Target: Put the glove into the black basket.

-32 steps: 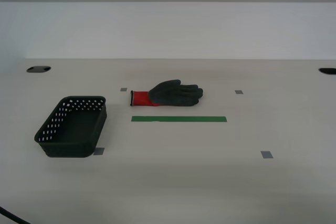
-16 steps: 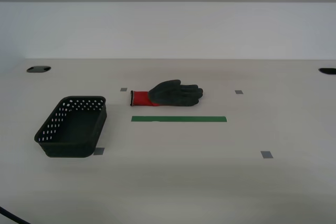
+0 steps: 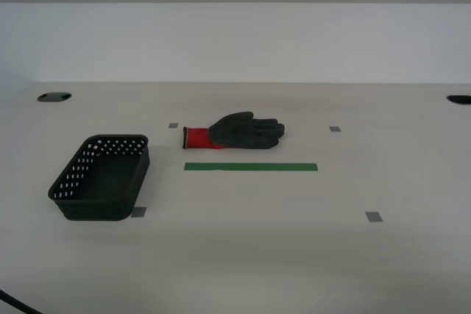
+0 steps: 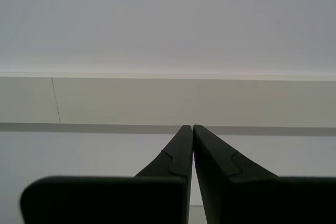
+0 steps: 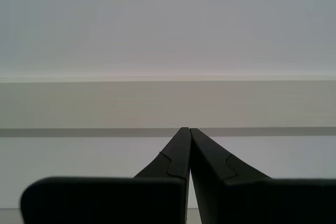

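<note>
The glove [image 3: 237, 131], dark grey with a red cuff, lies flat on the table in the exterior view, cuff towards that view's left. The black basket [image 3: 101, 177], perforated and empty, stands on the table at the exterior view's left, apart from the glove. Neither arm shows in the exterior view. My first gripper [image 5: 188, 129] is shut with its jaws together, holding nothing, and faces a pale wall. My second gripper [image 4: 192, 127] is also shut and empty, facing the same kind of wall. Neither wrist view shows the glove or the basket.
A green tape strip [image 3: 251, 167] lies just in front of the glove. Small grey tape squares [image 3: 374, 217] mark the table. Dark cable holes [image 3: 54, 97] sit at the far corners. A dark cable [image 3: 11, 301] crosses the near corner at the exterior view's left.
</note>
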Motion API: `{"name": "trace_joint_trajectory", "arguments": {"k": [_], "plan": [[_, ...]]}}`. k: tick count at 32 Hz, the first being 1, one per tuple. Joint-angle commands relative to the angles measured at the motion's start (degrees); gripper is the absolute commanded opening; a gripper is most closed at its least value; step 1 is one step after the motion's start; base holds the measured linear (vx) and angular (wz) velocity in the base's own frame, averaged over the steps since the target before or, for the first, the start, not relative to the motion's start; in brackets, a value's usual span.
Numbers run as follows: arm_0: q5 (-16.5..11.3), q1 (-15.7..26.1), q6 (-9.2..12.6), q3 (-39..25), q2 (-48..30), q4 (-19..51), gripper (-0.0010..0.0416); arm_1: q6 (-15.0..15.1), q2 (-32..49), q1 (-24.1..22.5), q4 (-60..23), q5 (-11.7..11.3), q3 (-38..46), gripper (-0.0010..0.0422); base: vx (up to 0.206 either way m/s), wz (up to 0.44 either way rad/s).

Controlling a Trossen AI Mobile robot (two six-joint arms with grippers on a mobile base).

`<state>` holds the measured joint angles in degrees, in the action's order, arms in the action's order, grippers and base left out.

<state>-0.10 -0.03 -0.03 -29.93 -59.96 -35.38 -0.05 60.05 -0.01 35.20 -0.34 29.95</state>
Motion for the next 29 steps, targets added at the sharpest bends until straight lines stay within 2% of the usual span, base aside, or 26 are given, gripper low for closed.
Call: {"name": "trace_joint_trajectory", "arguments": {"k": [1,15,19,22,24,26,27,29], "plan": [[0.0,0.0,0.0,0.0,0.0,-0.2,0.0001,0.0,0.0,0.0,0.2,0.0,0.0,0.0,0.0,0.0],[0.0,0.0,0.0,0.0,0.0,-0.1,0.0001,0.0,0.0,0.0,0.3,0.3,1.0,0.0,0.0,0.0],[0.0,0.0,0.0,0.0,0.0,-0.1,0.0001,0.1,0.0,-0.1,-1.1,7.1,4.0,0.0,0.0,0.0],[0.0,0.0,0.0,0.0,0.0,-0.1,0.0001,0.0,0.0,-0.1,-9.1,10.4,8.1,0.0,0.0,0.0],[0.0,0.0,0.0,0.0,0.0,-0.2,0.0,0.5,0.2,-0.1,-18.8,10.6,12.2,0.0,0.0,0.0],[0.0,0.0,0.0,0.0,0.0,-0.2,0.0001,2.6,1.0,-0.1,-28.2,10.6,16.3,0.0,0.0,0.0],[0.0,0.0,0.0,0.0,0.0,-0.2,0.0001,4.6,2.1,-0.1,-34.8,10.8,19.8,0.0,0.0,0.0],[0.0,0.0,0.0,0.0,0.0,-0.2,0.0001,5.7,3.8,-0.1,-39.8,13.0,23.2,0.0,0.0,0.0]]}}
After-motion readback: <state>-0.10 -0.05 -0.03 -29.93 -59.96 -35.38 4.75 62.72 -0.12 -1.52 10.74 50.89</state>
